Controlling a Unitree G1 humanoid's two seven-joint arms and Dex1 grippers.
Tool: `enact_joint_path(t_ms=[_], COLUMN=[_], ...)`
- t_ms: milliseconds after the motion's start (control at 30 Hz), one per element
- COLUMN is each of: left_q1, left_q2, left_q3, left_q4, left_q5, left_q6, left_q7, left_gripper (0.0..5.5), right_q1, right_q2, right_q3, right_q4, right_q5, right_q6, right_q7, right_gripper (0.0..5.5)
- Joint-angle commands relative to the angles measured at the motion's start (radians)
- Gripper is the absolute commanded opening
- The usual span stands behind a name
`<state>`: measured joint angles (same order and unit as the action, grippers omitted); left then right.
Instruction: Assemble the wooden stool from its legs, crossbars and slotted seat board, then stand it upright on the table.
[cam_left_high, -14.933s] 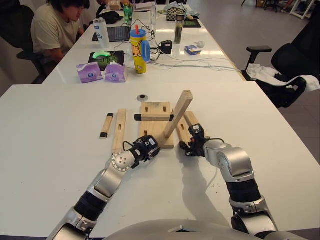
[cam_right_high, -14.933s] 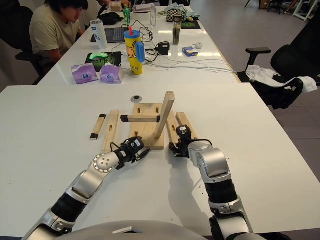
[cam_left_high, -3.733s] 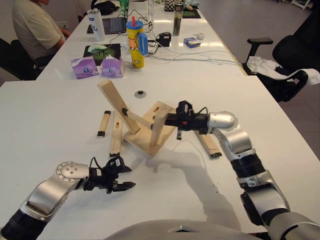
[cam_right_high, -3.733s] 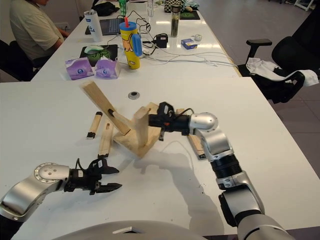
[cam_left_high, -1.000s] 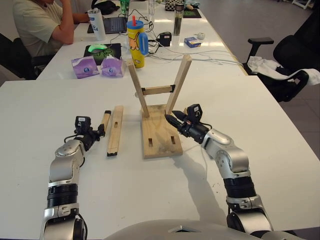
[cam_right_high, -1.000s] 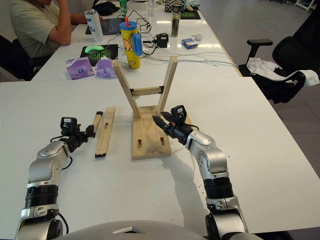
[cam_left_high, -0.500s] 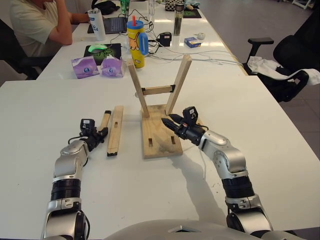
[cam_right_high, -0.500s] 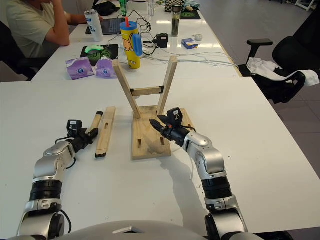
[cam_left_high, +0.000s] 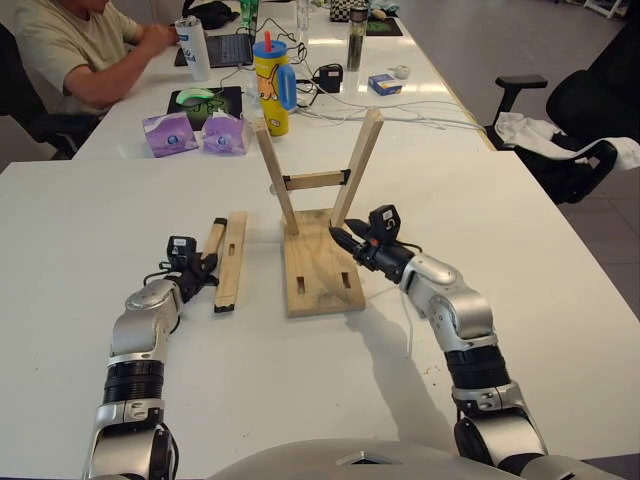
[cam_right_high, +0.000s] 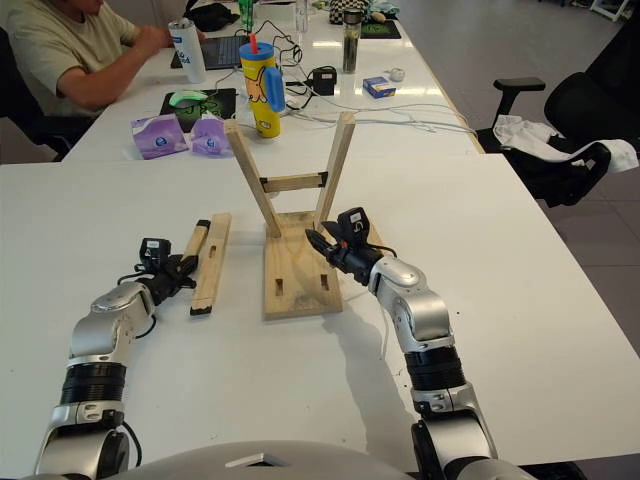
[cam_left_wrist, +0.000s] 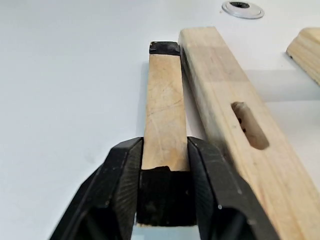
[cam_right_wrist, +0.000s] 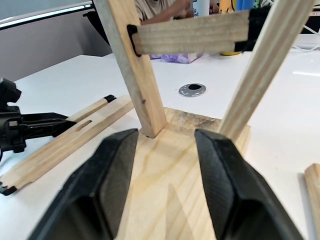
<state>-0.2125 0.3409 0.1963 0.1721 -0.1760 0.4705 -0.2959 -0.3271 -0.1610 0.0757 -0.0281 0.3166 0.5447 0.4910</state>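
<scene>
The slotted seat board lies flat on the white table. Two legs stand up out of it, joined by a crossbar. My right gripper hovers open just above the board beside the right-hand leg's foot, nothing between its fingers. A short black-tipped crossbar lies left of the board beside a loose slotted leg. My left gripper is shut on the crossbar's near end, a finger pressed to each side.
Another loose leg lies right of the board. A silver disc is set in the table behind the stool. A yellow cup and purple tissue packs stand on the table beyond. White table surface lies open in front.
My left gripper has slid forward and to the left onto the short crossbar's near end. My right gripper has risen over the seat board. The stool parts have moved: two legs joined by a crossbar now stand in the board.
</scene>
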Motion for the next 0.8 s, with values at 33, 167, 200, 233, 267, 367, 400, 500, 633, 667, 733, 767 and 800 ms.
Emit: enact_joint_path(t_ms=[33, 167, 200, 233, 267, 367, 400, 500, 633, 667, 733, 767, 800], left_q1=[-0.040, -0.010, 0.009, 0.028, 0.040, 0.031, 0.022, 0.008, 0.008, 0.009, 0.011, 0.013, 0.015], left_q2=[0.021, 0.015, 0.018, 0.017, 0.013, 0.008, 0.008, 0.006, -0.009, -0.013, -0.012, -0.013, -0.013], left_q3=[0.041, 0.003, -0.008, -0.011, -0.011, -0.056, -0.089, -0.217, -0.314, -0.329, -0.349, -0.356, -0.362], left_q4=[-0.095, -0.222, -0.249, -0.280, -0.316, -0.416, -0.439, -0.471, -0.450, -0.443, -0.437, -0.436, -0.437], left_q5=[0.008, 0.003, 0.013, 0.016, 0.017, 0.026, 0.033, 0.062, 0.066, 0.074, 0.091, 0.099, 0.104], left_q6=[-0.117, -0.259, -0.290, -0.320, -0.351, -0.388, -0.390, -0.408, -0.423, -0.432, -0.443, -0.449, -0.452], left_q7=[0.033, -0.023, -0.032, -0.037, -0.037, -0.049, -0.065, -0.134, -0.193, -0.196, -0.202, -0.200, -0.201], left_gripper=[1.32, 1.32, 1.32, 1.32, 1.32, 1.32, 1.32, 1.32, 1.32, 1.32, 1.32, 1.32, 1.32], right_q1=[-0.011, -0.025, -0.031, -0.038, -0.045, -0.068, -0.076, -0.102, -0.132, -0.140, -0.154, -0.160, -0.166], right_q2=[0.011, 0.054, 0.063, 0.068, 0.073, 0.084, 0.083, 0.095, 0.116, 0.120, 0.120, 0.119, 0.118], right_q3=[-0.028, -0.114, -0.141, -0.167, -0.198, -0.271, -0.282, -0.309, -0.337, -0.345, -0.359, -0.368, -0.376], right_q4=[-0.033, -0.061, -0.066, -0.072, -0.081, -0.112, -0.124, -0.145, -0.137, -0.128, -0.107, -0.097, -0.088], right_q5=[0.072, 0.215, 0.255, 0.297, 0.346, 0.508, 0.542, 0.650, 0.757, 0.769, 0.793, 0.805, 0.816], right_q6=[0.059, 0.154, 0.176, 0.201, 0.223, 0.323, 0.342, 0.391, 0.421, 0.417, 0.413, 0.410, 0.406], right_q7=[0.022, 0.008, 0.002, -0.001, -0.004, -0.012, -0.017, -0.042, -0.093, -0.115, -0.142, -0.155, -0.168], right_gripper=[2.13, 2.13, 2.13, 2.30, 2.36, 2.82, 2.93, 3.33, 3.34, 3.34, 3.34, 3.34, 3.34])
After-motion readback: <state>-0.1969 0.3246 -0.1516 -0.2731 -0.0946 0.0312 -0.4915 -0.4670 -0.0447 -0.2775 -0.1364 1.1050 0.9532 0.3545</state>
